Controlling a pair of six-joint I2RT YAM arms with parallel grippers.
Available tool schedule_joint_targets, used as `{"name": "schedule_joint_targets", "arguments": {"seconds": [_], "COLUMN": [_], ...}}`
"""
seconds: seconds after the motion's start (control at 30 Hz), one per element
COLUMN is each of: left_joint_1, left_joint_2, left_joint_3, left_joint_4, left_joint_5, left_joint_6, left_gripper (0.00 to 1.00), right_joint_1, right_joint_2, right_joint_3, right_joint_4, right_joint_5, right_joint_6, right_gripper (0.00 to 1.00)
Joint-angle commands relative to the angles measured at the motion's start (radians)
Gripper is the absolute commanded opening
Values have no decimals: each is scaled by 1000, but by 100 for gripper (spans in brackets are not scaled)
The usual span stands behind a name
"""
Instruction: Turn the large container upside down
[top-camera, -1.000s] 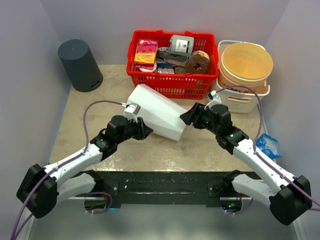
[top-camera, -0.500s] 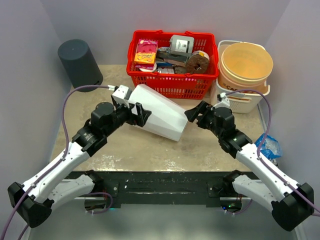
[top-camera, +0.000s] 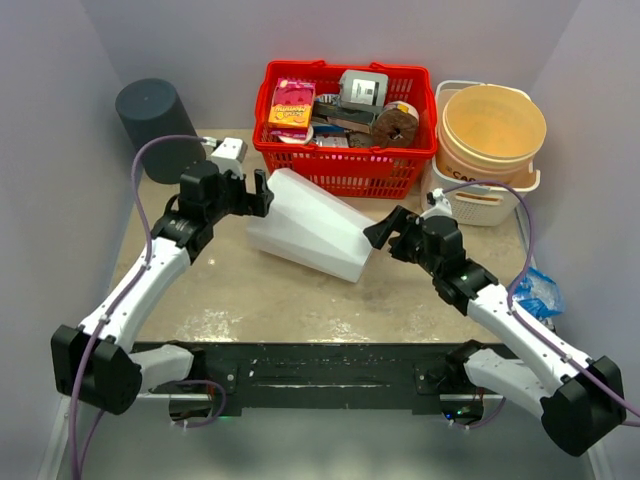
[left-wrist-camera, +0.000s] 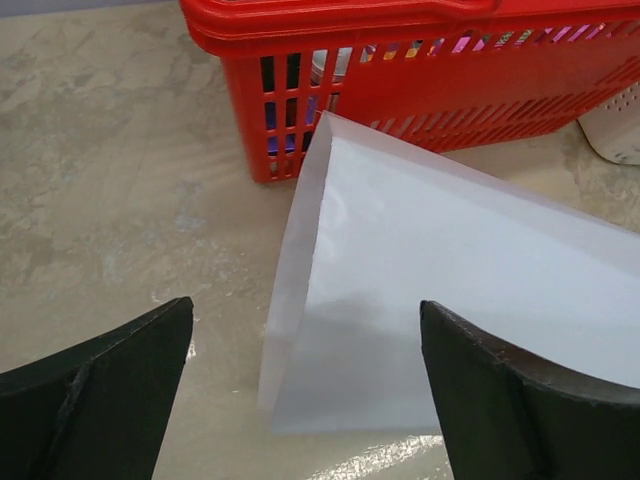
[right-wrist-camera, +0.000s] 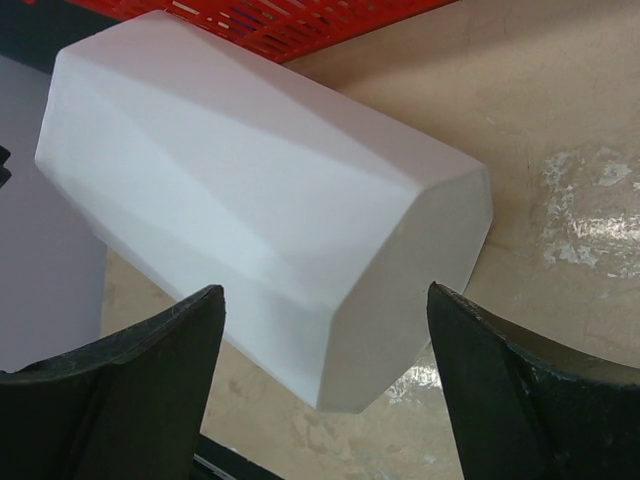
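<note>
The large container is a white faceted tub lying on its side in front of the red basket, its long axis running from back left to front right. My left gripper hovers open at its back left end, touching nothing; in the left wrist view the container lies just beyond the open left gripper. My right gripper stands open at the front right end. In the right wrist view the container shows its flat end face ahead of the right gripper, with the table visible between them.
A red basket full of packets stands right behind the container. A dark grey cylinder is at the back left. A white basket holding a tan bucket is at the back right. A blue wrapper lies by the right wall.
The left gripper opened wide, moved away from the container's front side and swung back and left. The right gripper opened wider and stayed near the right end. The container stayed on its side.
</note>
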Motion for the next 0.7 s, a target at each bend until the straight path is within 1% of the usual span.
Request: {"name": "schedule_joint_targets", "arguments": {"seconds": [0.0,0.2,0.33,0.47,0.67], "left_joint_1": [1,4,4,4,4], "left_joint_2": [69,91,115,146,151], "left_joint_3": [83,42,25,11,-41], "left_joint_4": [54,139,166,183,243], "left_joint_5": [135,182,181,214,224], "left_joint_6": [23,4,0,-11,-40], "left_gripper": [99,99,99,98,94], "right_joint_1": [6,6,5,3,3], "right_joint_2": [-32,-65,-52,-22,-17], "right_joint_3": [-6,-31,-31,-31,-63], "right_joint_4": [33,41,49,38,72], "right_joint_5": [15,46,24,18,-19], "right_joint_6": [3,38,32,32,84], "right_gripper": [86,86,86,87,87]}}
